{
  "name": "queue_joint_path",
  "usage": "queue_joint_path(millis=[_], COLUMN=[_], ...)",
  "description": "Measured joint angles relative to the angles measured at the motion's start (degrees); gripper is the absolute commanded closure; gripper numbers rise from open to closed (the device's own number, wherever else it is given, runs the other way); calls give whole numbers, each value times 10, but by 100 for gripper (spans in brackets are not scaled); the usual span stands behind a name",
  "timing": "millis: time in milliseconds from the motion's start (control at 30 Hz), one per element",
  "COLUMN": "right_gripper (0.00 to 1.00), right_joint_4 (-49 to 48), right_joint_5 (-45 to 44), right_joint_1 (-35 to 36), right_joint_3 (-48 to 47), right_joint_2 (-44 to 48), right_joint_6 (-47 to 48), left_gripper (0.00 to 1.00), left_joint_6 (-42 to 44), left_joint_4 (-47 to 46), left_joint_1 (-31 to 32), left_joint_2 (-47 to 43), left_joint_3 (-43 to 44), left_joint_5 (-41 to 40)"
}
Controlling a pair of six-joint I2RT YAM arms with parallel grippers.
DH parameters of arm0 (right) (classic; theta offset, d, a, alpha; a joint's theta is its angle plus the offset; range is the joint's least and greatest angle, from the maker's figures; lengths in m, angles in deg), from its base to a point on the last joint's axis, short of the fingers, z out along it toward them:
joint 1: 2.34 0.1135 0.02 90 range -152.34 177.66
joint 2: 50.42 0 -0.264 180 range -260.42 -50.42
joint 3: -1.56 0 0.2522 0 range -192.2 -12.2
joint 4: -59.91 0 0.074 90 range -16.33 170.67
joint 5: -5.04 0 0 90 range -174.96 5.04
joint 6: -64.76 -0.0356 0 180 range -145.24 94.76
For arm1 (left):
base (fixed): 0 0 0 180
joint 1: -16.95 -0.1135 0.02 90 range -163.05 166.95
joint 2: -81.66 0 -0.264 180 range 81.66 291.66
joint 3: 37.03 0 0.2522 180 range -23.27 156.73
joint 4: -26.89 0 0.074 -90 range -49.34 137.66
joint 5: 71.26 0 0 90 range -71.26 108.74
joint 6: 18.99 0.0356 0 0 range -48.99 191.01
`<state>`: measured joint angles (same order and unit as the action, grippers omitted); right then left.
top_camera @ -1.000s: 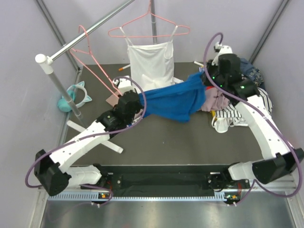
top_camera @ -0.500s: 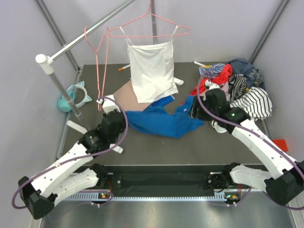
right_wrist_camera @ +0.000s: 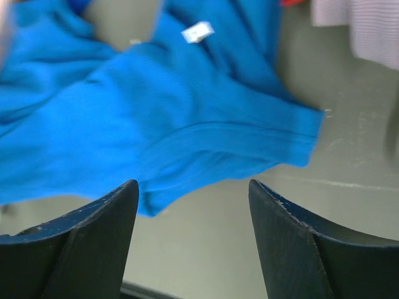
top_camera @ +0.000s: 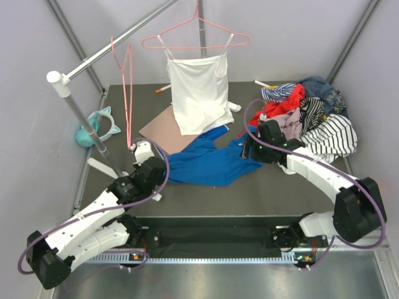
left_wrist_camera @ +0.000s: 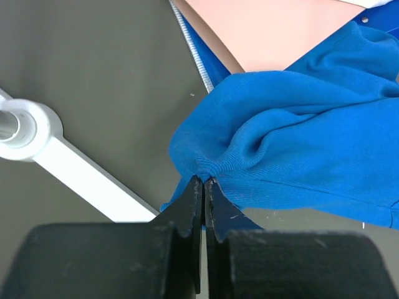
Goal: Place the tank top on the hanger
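a soft, crumpled royal-blue tank top (left_wrist_camera: 299,143) is pinched by the clamped left gripper (left_wrist_camera: 202,182); the right gripper (right_wrist_camera: 190,193) is spread wide, seemingly empty.

Left gripper clamped, right gripper open.

Your left arm (top_camera: 93,215) stretches low on a diagonal from its base at the near-left corner toward centre. Your left gripper (left_wrist_camera: 203,180) has its fingers pressed flat together, pinching a bunched edge of the tank top (left_wrist_camera: 299,137). Your right arm (top_camera: 318,174) bends at the elbow near the right edge, forearm reaching in toward centre. Your right gripper (right_wrist_camera: 193,185) points down with its fingers spread wide.
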<state>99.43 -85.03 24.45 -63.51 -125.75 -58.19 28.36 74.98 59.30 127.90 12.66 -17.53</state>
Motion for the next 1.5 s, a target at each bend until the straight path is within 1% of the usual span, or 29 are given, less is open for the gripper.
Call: queue_joint_path(millis=[167, 367, 467, 500, 567, 633, 667, 700, 767, 867, 1033, 1233, 1367, 1500], right_gripper=[33, 37, 40, 43, 46, 56, 72, 83, 100, 100, 100, 98, 97, 96], right_joint_4=[-10, -48, -66, -70, -80, -85, -87, -89, -95, -92, -29, 44, 104, 187], right_joint_5=[-19, -33, -32, -31, -31, -29, -29, -28, -22, -14, -9, -7, -6, 11], right_joint_1=[-35, -75, -79, -78, -78, -78, -78, -79, -79, -79, -79, -79, -79, -78], right_joint_3=[3, 26, 29, 30, 37, 42, 43, 45, 45, 40, -6, -105, -113, -99], right_joint_2=[-49, -68, -91, -101, -115, -123, -126, -128, -128, -127, -88, 47, 131, 179], right_joint_6=[7, 13, 19, 21, 24, 26, 28, 29, 32, 35, 48, 54, 39, 5], left_gripper=[100, 100, 100, 100, 100, 100, 100, 100, 100, 100, 100, 100, 100, 100], left_joint_6=[-20, -20, -8, -4, -2, -1, -1, -1, -1, 0, 7, 7, 5, 2], left_joint_4=[4, 5, 4, 3, 3, 3, 3, 2, 1, -1, 5, 6, 15, 47], left_joint_1=[0, 0, 0, 0, 0, 0, 0, 0, 0, 0, 0, 0, 0, 0], left_joint_2=[0, 0, 0, 0, 0, 0, 0, 0, 0, -1, -6, -46, -82, -95], left_joint_3=[-4, -8, -8, -8, -8, -8, -8, -8, -8, -8, 5, 51, 55, 66], left_joint_5=[-8, -24, -35, -37, -37, -37, -37, -37, -37, -38, -54, -99, -118, -129])
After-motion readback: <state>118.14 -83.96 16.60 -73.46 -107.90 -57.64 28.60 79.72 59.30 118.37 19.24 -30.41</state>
